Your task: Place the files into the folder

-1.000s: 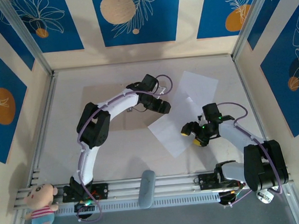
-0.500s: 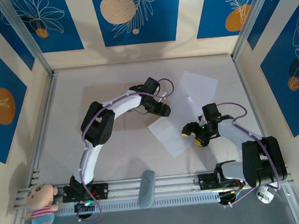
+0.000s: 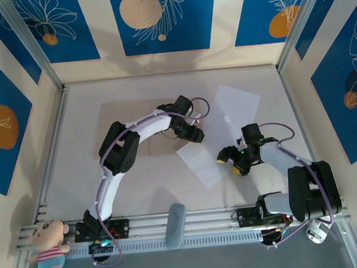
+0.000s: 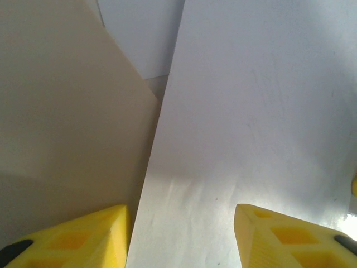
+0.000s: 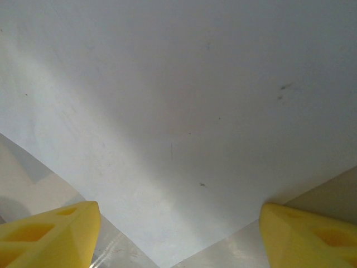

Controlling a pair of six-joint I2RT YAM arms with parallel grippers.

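top view: folder [image 3: 129, 128] lies flat on the table [image 3: 77, 172], left of centre. two white sheets sit to its right. far sheet [image 3: 239, 104] is toward the back. near sheet [image 3: 206, 161] is angled and closer to you. the two meet at one corner; touching or overlapping, can't tell.

near sheet's left corner is at the folder's right edge, and your left claw [image 3: 194, 133] is down over that spot. left wrist cam: yellow fingers [image 4: 83, 240] are spread wide w/ nothing gripped. the sheet's edge runs up btwn them, folder on the left, sheet on the right.

your right claw [image 3: 228, 165] is at the near sheet's right side. right wrist cam: fingers [image 5: 50, 234] also wide apart, holding nothing. the sheet's corner points down btwn them.
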